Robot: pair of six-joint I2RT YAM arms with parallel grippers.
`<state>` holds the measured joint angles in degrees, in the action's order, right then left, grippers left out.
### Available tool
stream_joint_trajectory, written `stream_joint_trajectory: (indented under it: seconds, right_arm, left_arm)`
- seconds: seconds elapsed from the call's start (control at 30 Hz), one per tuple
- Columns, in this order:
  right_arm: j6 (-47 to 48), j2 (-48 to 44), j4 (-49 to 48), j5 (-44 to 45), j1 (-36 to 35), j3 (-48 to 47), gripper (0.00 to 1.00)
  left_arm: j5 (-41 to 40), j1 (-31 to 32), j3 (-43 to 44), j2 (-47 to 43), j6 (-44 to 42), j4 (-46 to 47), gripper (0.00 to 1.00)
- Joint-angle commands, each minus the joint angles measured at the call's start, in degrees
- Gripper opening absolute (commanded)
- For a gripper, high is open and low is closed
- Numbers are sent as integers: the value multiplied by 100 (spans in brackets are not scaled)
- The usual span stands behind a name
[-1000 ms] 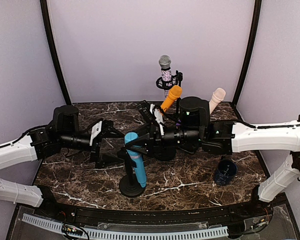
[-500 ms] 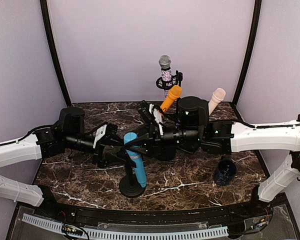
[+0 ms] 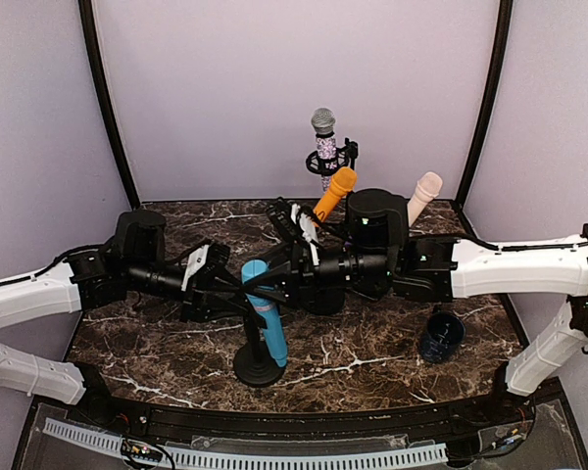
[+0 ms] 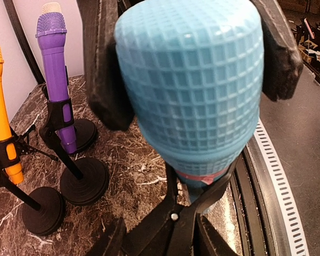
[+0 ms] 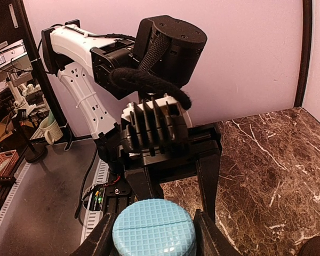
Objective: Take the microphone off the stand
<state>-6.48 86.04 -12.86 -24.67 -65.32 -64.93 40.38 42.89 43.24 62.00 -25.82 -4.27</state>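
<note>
1. Top external view: a light blue microphone (image 3: 267,318) with a gridded head sits tilted in the clip of a black round-based stand (image 3: 258,367). The stand is near the front of a dark brown marble table (image 3: 372,357).
2. Both arms reach in from the sides and meet at the microphone's upper end. The left gripper (image 3: 240,282) is on its left and the right gripper (image 3: 274,286) is on its right.
3. Left wrist view: the blue head fills the frame. The right gripper's black padded fingers (image 4: 104,80) press against both sides of it, gripping the head. The stand's black clip holds the microphone just below the head.
4. Right wrist view: the round blue top shows at the bottom edge. The right gripper's dark fingers (image 5: 209,234) sit tight against both sides, narrowed onto the microphone. The left gripper faces the camera from across it.
5. Behind the arms, on stands of their own, are an orange microphone (image 3: 336,189), a silver-headed microphone (image 3: 323,137) and a beige microphone (image 3: 424,194).
6. A purple microphone (image 4: 56,69) stands just beside the orange one in the left wrist view.
7. A dark blue cup (image 3: 441,336) sits on the table to the right, well apart from the blue microphone.
</note>
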Motion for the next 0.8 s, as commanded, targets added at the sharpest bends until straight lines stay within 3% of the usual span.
stream_joint_trajectory:
  seconds: [0.0, 0.37, 0.43, 0.5, 0.63, 0.77]
  right_arm:
    - [30, -67, -264, 64, -25, -202, 36]
    - [146, -175, -101, 298, 8, -201, 36]
    - [136, -175, -118, 285, 39, -173, 36]
    - [86, -160, -194, 171, 60, -140, 36]
    - [-44, -69, -307, -265, 91, -152, 36]
    - [-83, 45, -308, -715, 143, -209, 36]
  left_arm:
    - [130, -38, 2, -131, -136, -400, 39]
    - [244, -41, 137, -125, -182, -722, 27]
    - [240, -41, 166, -112, -142, -788, 32]
    - [231, -43, 159, -109, -76, -775, 51]
    - [371, -42, 142, -68, 13, -676, 71]
    - [513, -37, 258, 78, 29, -782, 73]
